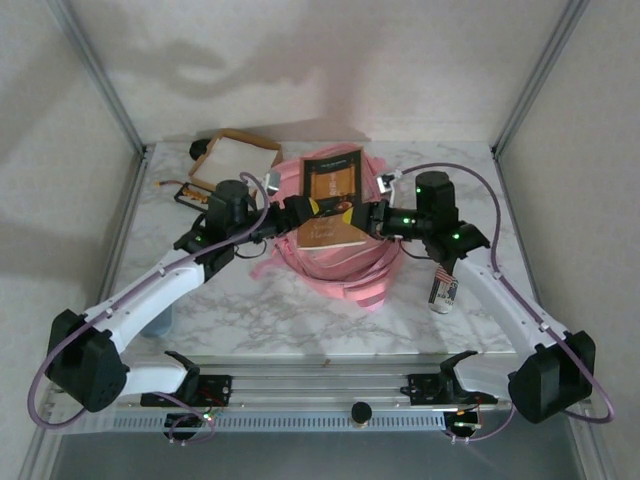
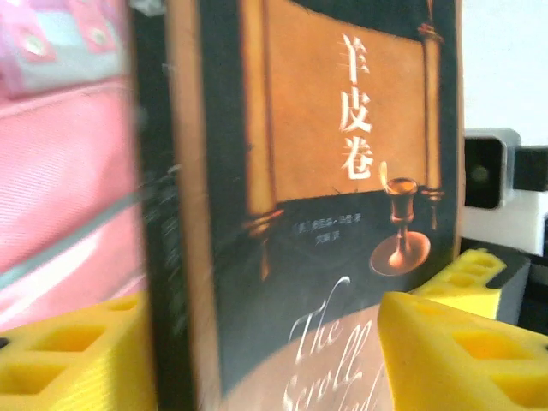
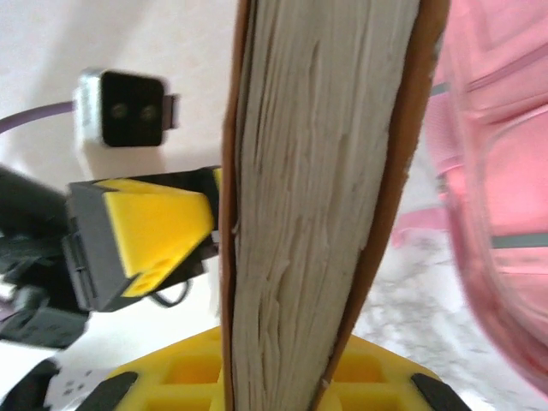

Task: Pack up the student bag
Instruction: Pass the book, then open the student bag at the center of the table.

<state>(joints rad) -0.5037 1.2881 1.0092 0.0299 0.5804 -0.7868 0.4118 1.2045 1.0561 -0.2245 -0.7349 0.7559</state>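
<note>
Student bag point(image 1: 352, 275) sits mid-table on the marble table point(image 1: 300, 325), lying flat, pink straps fanned toward the near edge. Book point(image 1: 332, 185) is held up over the bag's middle, between the two arms, with the dark cover and orange scroll panel facing up and back toward the top camera. The book blocks the bag's opening, so I can't tell what's inside or whether the book's lower edge is already in the bag. Right gripper point(image 1: 364, 214) is on the book's right edge. In the right wrist view its yellow fingers point(image 3: 175, 377) sit tight on both covers, page block edge-on between them, so it is clamped on the book. Left gripper point(image 1: 304, 212) is at the book's left edge. In the left wrist view its fingers point(image 2: 73, 360) are spread wide, spine and cover standing between them, so it reads as released. From the right wrist view one left finger tip is right at the cover, and I can't tell if it's touching. Shallow cardboard tray point(image 1: 222, 150) is at the back left, just behind the left arm and beside the bag. Its floor looks pale and I can't make out any contents. Small printed pack point(image 1: 443, 290) lies on the table just right of the bag, by the right arm. A dark-and-orange item point(image 1: 185, 195) left of the tray is too small to identify.
</note>
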